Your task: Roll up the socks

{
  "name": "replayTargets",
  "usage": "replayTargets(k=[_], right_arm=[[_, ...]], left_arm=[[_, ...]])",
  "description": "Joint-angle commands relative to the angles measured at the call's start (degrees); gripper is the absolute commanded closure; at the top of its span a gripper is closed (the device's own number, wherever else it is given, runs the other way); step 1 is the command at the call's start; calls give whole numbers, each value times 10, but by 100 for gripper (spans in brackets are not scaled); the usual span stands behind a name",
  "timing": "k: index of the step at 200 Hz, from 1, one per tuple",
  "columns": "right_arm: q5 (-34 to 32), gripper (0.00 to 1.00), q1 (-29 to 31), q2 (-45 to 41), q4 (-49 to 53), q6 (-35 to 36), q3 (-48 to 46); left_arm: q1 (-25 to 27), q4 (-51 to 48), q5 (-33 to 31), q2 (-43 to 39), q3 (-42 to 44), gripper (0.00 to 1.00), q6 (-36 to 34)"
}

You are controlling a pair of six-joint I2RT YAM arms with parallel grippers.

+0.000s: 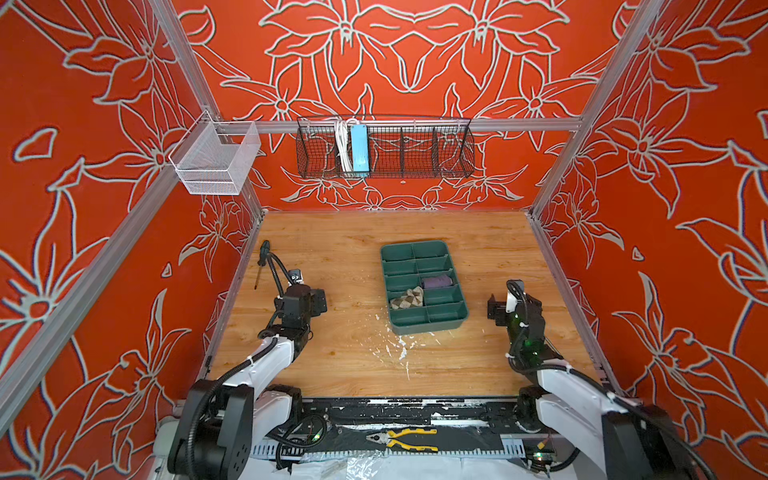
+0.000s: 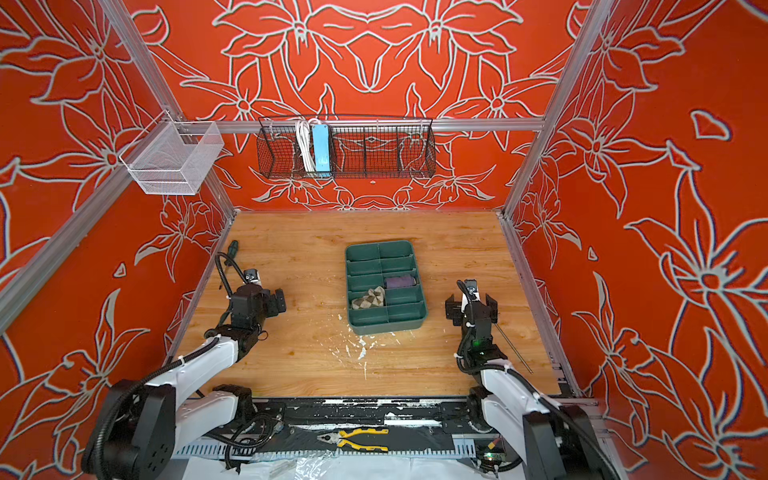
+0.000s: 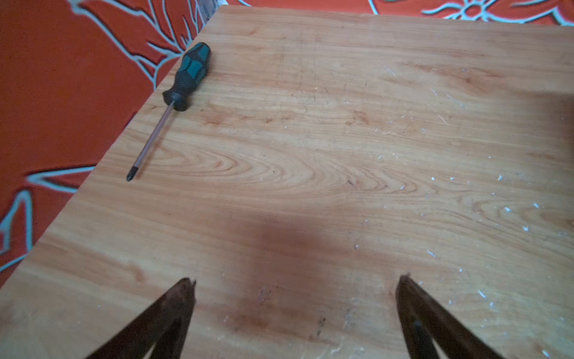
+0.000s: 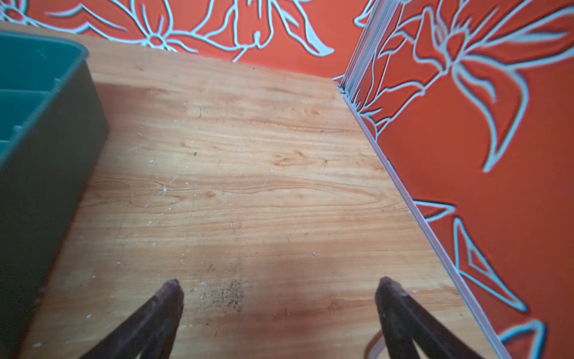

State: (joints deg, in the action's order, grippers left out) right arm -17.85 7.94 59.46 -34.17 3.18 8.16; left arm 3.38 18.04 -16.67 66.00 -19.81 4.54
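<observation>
Both socks lie rolled in a green divided tray [image 1: 424, 327] [image 2: 386, 327] mid-table. The beige-olive argyle sock [image 1: 407, 298] [image 2: 369, 297] fills a left compartment. The purple sock [image 1: 437, 282] [image 2: 400, 282] sits in the right compartment one row farther back. My left gripper [image 1: 318, 301] [image 2: 276, 301] [image 3: 296, 279] hovers open over bare wood left of the tray, with nothing between its fingers. My right gripper [image 1: 498, 309] [image 2: 471, 307] [image 4: 279, 283] is open and empty right of the tray; the tray's side wall [image 4: 56, 124] shows in its wrist view.
A green-handled screwdriver [image 1: 264, 259] [image 2: 231, 249] [image 3: 186, 77] lies by the left wall. Yellow pliers [image 1: 409, 438] [image 2: 361, 438] rest on the front rail. A thin metal rod [image 2: 513, 349] lies near the right arm. A black wire basket [image 1: 386, 149] and a white mesh basket [image 1: 216, 160] hang above.
</observation>
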Motion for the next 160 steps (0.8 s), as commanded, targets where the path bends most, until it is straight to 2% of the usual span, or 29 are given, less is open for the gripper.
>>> replayTargets(k=[1, 20, 36, 46, 62, 68, 160], right_arm=[[31, 2, -6, 71, -92, -11, 47], [71, 2, -8, 143, -112, 5, 74], [122, 2, -15, 205, -169, 18, 78], [145, 2, -31, 207, -145, 11, 82], [150, 2, -38, 212, -137, 6, 90], [151, 2, -40, 210, -126, 5, 93], [149, 2, -42, 212, -132, 3, 93]], left_arm=[[-13, 89, 95, 24, -9, 2, -54], [-15, 143, 163, 53, 12, 2, -87], [-23, 159, 171, 85, 10, 2, -83], [-33, 219, 191, 113, 20, 2, -82], [-65, 119, 218, 115, -32, 2, -55], [-78, 125, 231, 118, -28, 2, -46], [-79, 132, 229, 115, -24, 2, -45]])
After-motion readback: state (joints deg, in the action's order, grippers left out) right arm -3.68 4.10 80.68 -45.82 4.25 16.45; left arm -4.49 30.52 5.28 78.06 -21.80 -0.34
